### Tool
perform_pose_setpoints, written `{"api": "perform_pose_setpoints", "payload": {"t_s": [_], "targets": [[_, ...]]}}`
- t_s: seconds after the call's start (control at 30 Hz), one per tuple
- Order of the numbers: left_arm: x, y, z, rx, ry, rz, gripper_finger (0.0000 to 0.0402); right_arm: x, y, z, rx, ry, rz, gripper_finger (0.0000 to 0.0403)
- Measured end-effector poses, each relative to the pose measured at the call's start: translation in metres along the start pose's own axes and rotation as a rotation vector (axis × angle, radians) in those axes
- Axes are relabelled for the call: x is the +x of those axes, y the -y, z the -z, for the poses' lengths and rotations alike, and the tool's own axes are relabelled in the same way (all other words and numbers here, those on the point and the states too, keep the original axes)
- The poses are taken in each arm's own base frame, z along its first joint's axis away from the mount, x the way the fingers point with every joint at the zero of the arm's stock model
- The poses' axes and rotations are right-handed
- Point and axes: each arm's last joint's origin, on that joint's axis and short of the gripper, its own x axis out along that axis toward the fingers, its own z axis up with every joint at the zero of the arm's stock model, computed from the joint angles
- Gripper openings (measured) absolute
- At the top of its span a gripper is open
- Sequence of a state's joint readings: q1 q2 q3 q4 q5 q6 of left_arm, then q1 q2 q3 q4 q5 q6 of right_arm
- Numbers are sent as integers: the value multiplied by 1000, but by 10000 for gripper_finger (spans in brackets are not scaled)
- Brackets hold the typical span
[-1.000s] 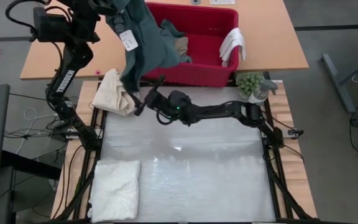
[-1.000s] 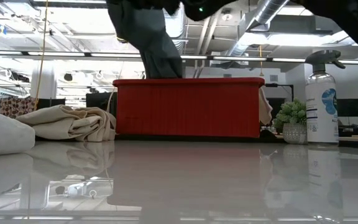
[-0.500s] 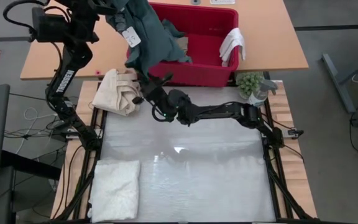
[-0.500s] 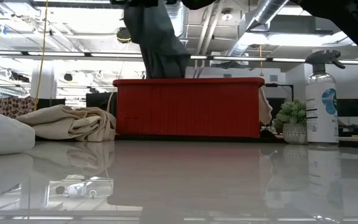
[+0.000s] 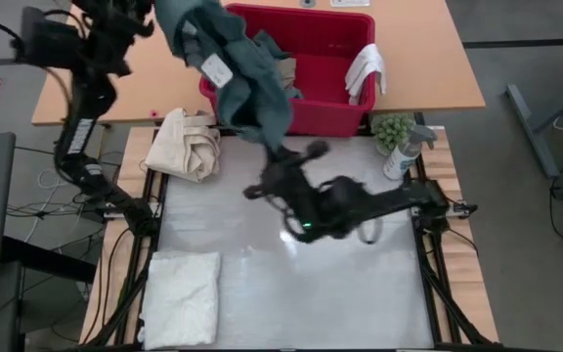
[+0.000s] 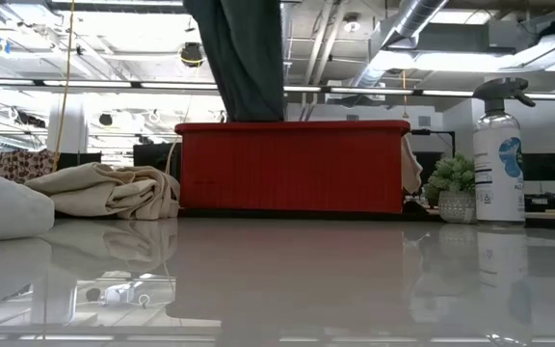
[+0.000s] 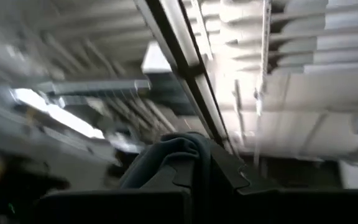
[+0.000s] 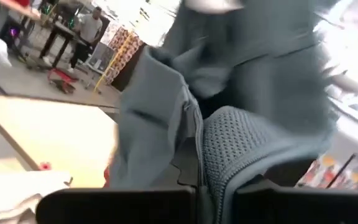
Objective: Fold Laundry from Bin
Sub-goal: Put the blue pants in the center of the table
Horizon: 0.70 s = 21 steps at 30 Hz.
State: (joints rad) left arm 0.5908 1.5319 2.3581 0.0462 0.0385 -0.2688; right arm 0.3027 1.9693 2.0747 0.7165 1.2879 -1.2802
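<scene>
Both hands grasp the teal garment: left hand at 11 o'clock, right hand clenching its lower edge. The bench lies open toward 6 o'clock; the red bin sits at 12.

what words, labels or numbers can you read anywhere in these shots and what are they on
None can be read.
White tag on the teal-green garment: print too small to read.
Spray bottle label: blurred, unreadable.
Left arm lettering: too small to read.

Garment above bin, canvas bundle left.
</scene>
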Motion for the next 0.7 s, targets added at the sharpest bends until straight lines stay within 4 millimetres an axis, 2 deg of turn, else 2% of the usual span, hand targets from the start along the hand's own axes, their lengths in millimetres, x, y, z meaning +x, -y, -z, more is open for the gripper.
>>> {"api": "perform_pose_setpoints", "payload": {"t_s": [0.13,0.27,0.5,0.6,0.7], "targets": [[-13,9,-10,-141,-130,42,5,-28,65,-27,180,37,-35,33],[-31,20,-36,-307,-175,115,5,-42,117,-40,254,67,-58,33],[-64,37,-84,-588,-196,252,5,-55,177,-46,259,111,-87,33],[-77,43,-96,-654,-257,316,5,-59,202,-48,286,193,-95,33],[-90,44,-100,-654,-338,286,5,-62,217,-50,311,301,-101,33]]}}
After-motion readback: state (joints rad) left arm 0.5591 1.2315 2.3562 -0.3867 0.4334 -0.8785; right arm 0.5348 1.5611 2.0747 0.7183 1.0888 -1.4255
